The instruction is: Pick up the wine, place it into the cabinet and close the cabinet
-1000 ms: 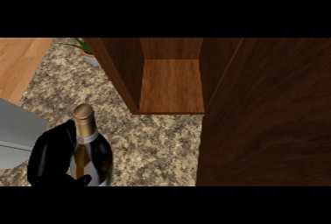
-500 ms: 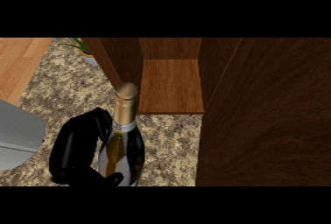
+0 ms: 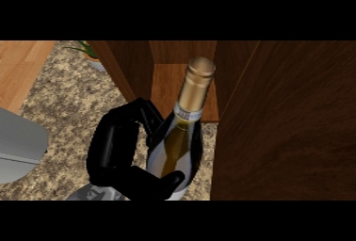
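Observation:
The wine bottle (image 3: 179,141) has clear glass, a pale label and a gold foil neck. It stands nearly upright above the speckled counter (image 3: 62,103). My left hand (image 3: 115,146) is shut on it: the fingers arch round its left and far side, and the thumb crosses its lower front. The bottle's base is hidden at the view's lower edge. Its gold top lies over the open cabinet's light wooden shelf (image 3: 167,84), just ahead of the hand. My right hand does not show.
A broad dark wooden panel (image 3: 285,122) fills the right side, close beside the bottle. The cabinet's dark left wall (image 3: 128,70) stands ahead of the hand. A grey rounded object (image 3: 17,146) sits at the left edge. A potted plant (image 3: 87,49) is at the far left.
My left hand has carried the bottle to the right and forward, from the lower left of the counter to the front of the cabinet opening. The bottle now looks larger.

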